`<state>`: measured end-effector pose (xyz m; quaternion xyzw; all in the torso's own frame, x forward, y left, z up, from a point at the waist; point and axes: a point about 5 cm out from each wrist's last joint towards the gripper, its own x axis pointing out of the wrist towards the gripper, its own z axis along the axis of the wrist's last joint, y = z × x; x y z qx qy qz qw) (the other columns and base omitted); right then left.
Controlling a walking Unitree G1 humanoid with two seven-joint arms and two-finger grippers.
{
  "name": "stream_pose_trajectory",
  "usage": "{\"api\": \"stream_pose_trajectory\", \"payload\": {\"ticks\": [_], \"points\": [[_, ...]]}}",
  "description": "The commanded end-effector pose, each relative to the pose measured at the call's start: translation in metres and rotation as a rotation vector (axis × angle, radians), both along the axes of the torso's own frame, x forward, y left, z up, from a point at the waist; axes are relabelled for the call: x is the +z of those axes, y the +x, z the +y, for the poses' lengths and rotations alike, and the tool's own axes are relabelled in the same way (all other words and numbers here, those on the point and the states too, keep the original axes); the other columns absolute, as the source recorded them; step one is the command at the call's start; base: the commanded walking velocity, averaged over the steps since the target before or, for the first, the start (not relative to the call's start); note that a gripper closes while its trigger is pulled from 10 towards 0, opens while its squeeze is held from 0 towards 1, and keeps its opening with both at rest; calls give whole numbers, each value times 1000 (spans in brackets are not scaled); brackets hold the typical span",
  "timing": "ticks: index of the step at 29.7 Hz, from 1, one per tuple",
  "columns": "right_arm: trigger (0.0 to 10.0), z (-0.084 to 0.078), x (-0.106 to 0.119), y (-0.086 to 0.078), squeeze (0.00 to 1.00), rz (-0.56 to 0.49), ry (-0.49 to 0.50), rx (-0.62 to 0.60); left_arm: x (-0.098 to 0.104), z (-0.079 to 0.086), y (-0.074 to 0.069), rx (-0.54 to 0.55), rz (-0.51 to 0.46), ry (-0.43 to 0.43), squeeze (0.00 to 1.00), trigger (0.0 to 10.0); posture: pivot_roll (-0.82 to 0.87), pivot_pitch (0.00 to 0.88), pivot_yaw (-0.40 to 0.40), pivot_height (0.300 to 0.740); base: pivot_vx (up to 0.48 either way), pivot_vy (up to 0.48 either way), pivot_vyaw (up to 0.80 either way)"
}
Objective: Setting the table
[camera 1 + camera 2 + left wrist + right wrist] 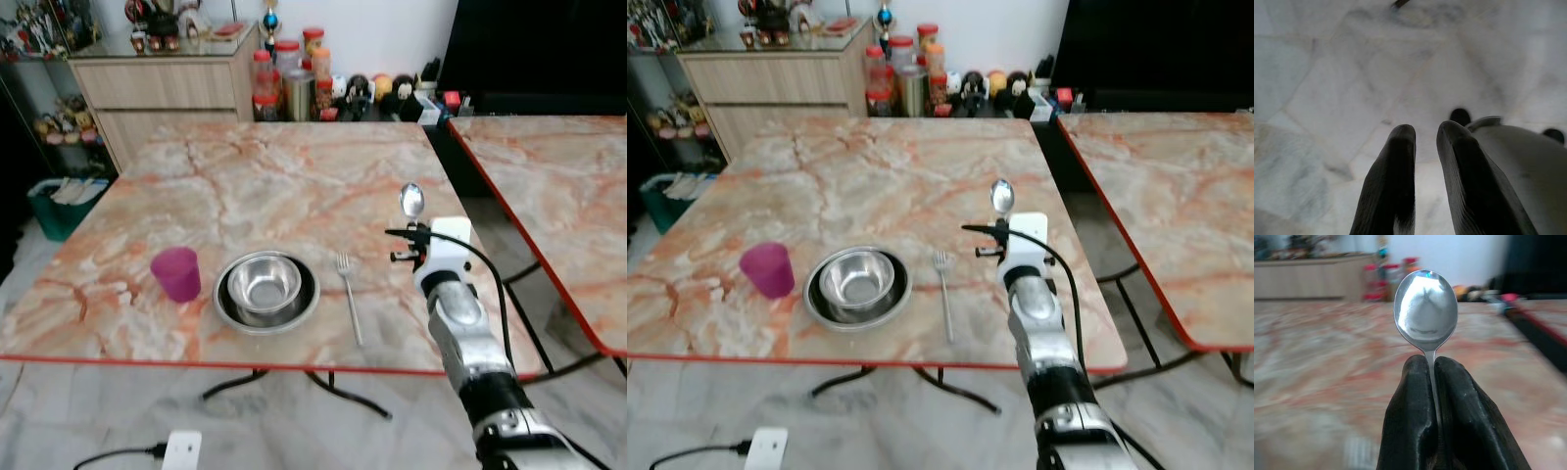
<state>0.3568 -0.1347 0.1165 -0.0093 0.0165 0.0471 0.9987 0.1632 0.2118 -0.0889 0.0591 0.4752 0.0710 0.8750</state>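
1 spoon [1425, 308] sticks up from right gripper [1431, 363].

My right tool [1432, 363] pinches a metal spoon [1425, 308] by its handle between both black fingers [1408, 416], the bowl standing upright above the fingertips. Beyond it lies the blurred marble bench [1317, 362], with jars [1386, 276] and a wooden cabinet [1303, 281] past its far edge.
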Motion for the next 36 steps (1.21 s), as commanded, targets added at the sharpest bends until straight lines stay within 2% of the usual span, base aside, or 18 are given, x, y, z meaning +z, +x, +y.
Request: {"api": "stream_pose_trajectory", "payload": {"ticks": [1,9,15,20,23,24,26,36], "points": [[10000,-4,3,0,0,-3,-6,-1,0,0,0,-1,9,-1,0,10000,36,5,2,740,326,0,0],[10000,-8,-2,-3,0,23,-10,-13,-1,3,-3,9,18,4,0,10000,36,19,3,740,309,0,0],[10000,-4,-10,-9,0,68,-17,-11,-1,2,-4,10,22,6,0,10000,36,24,0,740,0,0,0],[10000,-1,-29,-15,0,165,-13,-10,-2,1,-4,11,25,0,0,10000,36,26,0,740,0,0,0],[10000,-2,-32,-16,0,184,-12,-14,-2,1,-4,11,26,-1,0,10000,36,26,0,740,0,0,0],[10000,-4,-40,-19,0,247,-10,-34,-2,0,-4,12,25,-3,0,10000,37,25,-1,740,0,0,0],[10000,-5,-44,-21,0,293,-16,-40,-2,1,-4,14,26,-4,0,10000,38,26,-2,740,0,0,0],[10000,0,-50,-26,0,341,-22,-11,-2,1,-4,11,28,-5,0,10000,34,27,-1,740,0,0,0]]}}
